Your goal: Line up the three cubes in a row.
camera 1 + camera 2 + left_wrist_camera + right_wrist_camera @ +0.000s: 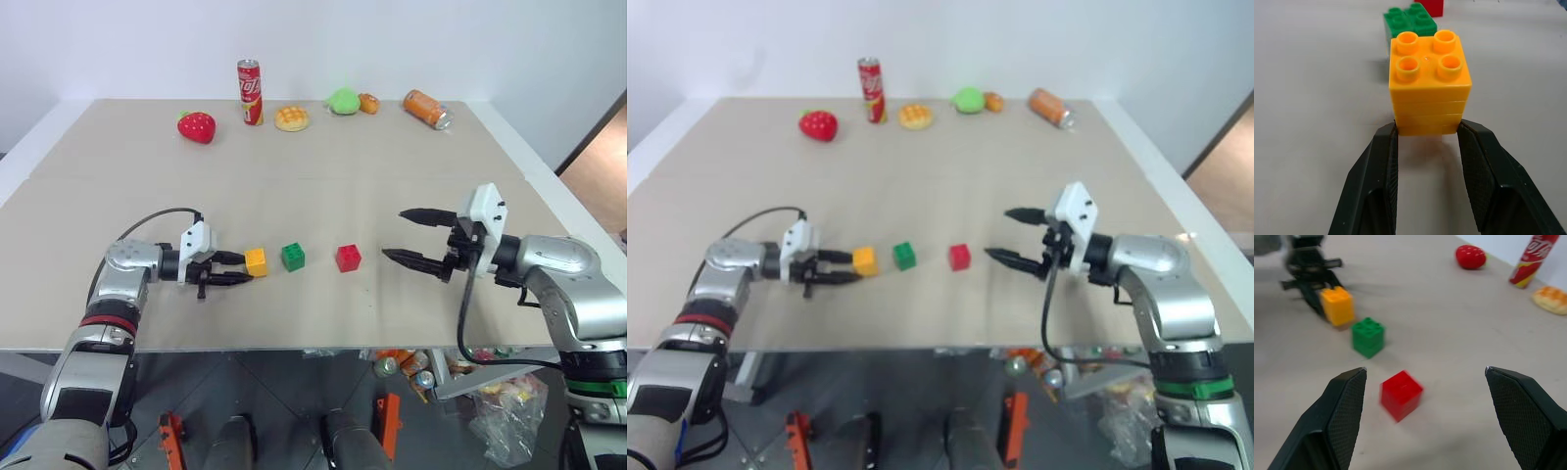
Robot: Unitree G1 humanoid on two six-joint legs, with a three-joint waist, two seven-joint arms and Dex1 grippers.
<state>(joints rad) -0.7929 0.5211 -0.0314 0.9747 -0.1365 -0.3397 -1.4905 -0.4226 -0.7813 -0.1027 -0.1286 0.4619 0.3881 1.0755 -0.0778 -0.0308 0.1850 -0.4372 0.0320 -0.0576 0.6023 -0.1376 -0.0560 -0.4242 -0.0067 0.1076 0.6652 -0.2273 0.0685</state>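
While the yellow-orange cube point(256, 261) was gripped by the left tool point(238, 268) on the worktop point(323, 196), the right tool point(410, 236) was held released.

A beige table point(392, 196) is seen. A yellow cube point(256, 261), green cube point(293, 257) and red cube point(348, 258) are set on it in a row. A strawberry point(196, 126), two cans point(250, 92) and bread point(292, 118) are placed at the far edge.

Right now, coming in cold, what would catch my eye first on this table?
Three small cubes sit in a row near the front edge: yellow-orange cube, green cube, red cube. The left gripper grips the yellow-orange one; the right gripper hangs open beside the red one. Along the far edge, an upright soda can stands out.
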